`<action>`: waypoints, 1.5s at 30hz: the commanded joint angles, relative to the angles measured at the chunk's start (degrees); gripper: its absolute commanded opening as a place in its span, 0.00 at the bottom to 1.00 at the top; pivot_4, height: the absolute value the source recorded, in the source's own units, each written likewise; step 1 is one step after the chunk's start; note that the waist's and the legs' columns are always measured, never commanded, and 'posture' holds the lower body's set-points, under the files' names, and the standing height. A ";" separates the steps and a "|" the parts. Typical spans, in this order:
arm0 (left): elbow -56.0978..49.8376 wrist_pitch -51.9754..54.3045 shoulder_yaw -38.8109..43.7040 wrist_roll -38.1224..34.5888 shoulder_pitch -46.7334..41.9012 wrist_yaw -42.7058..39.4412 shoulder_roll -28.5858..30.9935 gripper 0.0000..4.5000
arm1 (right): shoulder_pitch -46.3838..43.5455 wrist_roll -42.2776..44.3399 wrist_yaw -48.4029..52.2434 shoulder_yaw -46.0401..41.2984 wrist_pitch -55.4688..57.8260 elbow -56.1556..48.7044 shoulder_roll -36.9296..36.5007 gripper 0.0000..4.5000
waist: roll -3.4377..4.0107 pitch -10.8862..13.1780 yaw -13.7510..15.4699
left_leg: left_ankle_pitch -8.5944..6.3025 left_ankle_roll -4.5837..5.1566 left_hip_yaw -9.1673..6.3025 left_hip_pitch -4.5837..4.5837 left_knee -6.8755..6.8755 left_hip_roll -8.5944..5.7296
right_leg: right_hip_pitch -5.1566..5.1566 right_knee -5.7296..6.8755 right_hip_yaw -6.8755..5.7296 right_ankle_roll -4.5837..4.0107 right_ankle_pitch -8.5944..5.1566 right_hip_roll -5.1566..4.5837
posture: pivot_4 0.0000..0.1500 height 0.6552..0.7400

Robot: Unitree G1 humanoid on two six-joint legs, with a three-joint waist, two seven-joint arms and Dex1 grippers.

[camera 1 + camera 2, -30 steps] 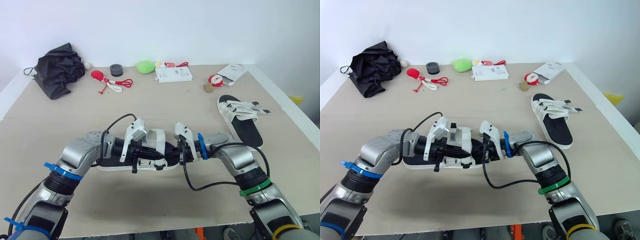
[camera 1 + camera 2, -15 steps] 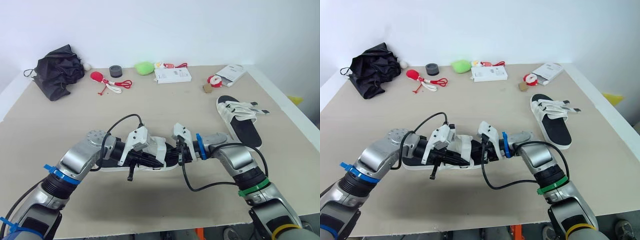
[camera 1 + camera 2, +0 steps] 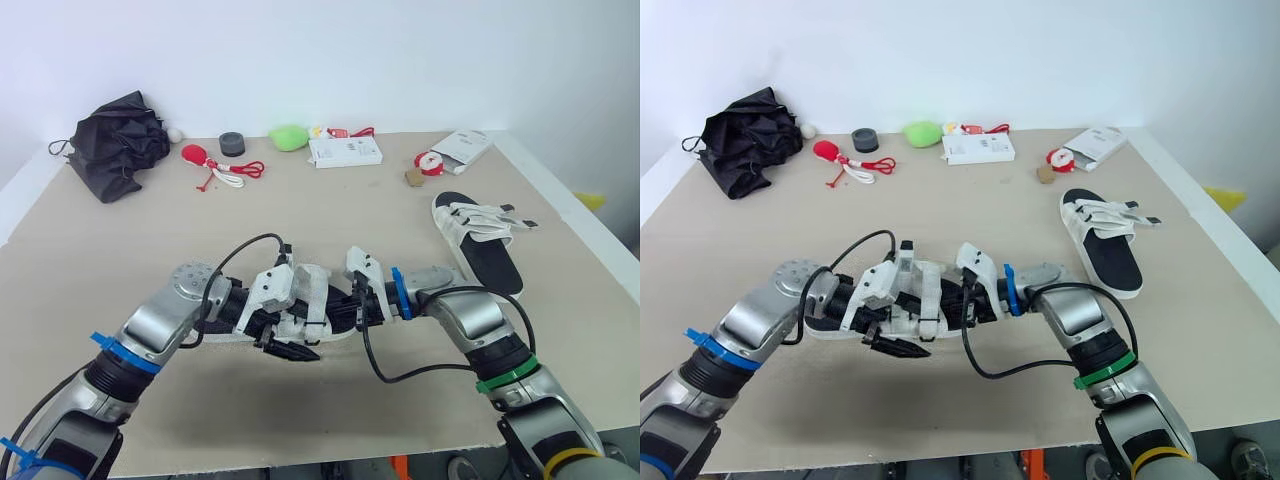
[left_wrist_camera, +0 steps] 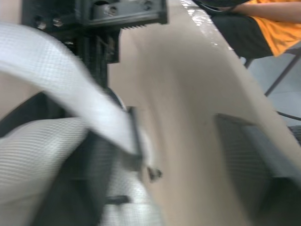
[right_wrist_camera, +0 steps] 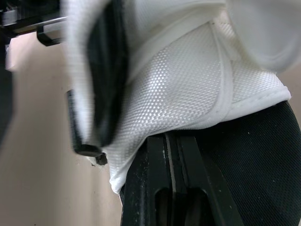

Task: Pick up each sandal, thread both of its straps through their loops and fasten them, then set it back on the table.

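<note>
The beige counter (image 3: 420, 230) is running back to a white wall (image 3: 400, 60). At lower centre a black-soled, white-strapped sandal (image 3: 312, 290) is sitting, my right fingers (image 5: 160, 188) pinching it, my left fingers (image 3: 295, 350) opening just below.

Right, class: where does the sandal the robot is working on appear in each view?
Left eye view: sandal low, near centre of the table.
Right eye view: sandal low, just left of centre.
Left wrist view: sandal close up, white strap.
Right wrist view: sandal close up, mesh strap over black footbed.
Shared landmark: the tan table under it.
</note>
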 commanded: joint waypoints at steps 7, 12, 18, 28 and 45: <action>-0.17 19.44 11.40 -15.66 -8.11 -1.63 1.73 0.87 | 0.36 -1.90 0.33 2.66 -0.02 2.63 0.09 0.00 | -0.09 0.09 -0.23 | 0.02 0.03 0.01 -0.26 0.03 0.00 | -0.24 0.00 0.05 0.09 0.05 0.07 | 1.00 1.00; 0.48 19.04 11.20 -14.30 -9.25 -5.26 6.74 0.87 | -0.16 -2.00 0.72 2.74 -0.59 3.46 0.06 0.00 | -0.09 0.09 -0.37 | -0.02 -0.04 0.08 -0.31 -0.06 0.05 | -0.38 0.00 0.19 0.00 0.00 0.17 | 1.00 1.00; -6.73 29.71 13.09 -22.97 -7.32 -5.87 10.38 0.87 | -0.57 -2.07 1.03 2.78 -1.04 4.14 0.22 0.00 | -0.15 0.13 -0.38 | -0.02 -0.04 0.12 -0.32 -0.04 0.07 | -0.42 0.01 0.22 0.02 0.01 0.16 | 1.00 1.00; -11.93 13.63 11.21 -11.72 9.97 -0.05 11.58 0.87 | -0.53 -1.89 1.21 2.95 -1.10 4.19 0.44 0.00 | -0.11 0.13 -0.24 | -0.06 -0.14 0.22 -0.23 -0.07 0.15 | -0.44 0.05 0.35 -0.06 0.02 0.20 | 1.00 1.00; -12.10 15.03 12.49 -13.23 16.54 10.57 3.40 0.87 | 2.07 -0.66 1.04 0.18 -0.60 0.53 -0.19 0.00 | -0.11 0.12 0.03 | -0.07 -0.14 0.26 -0.36 -0.02 0.07 | -0.49 0.01 0.39 0.02 0.06 0.11 | 1.00 1.00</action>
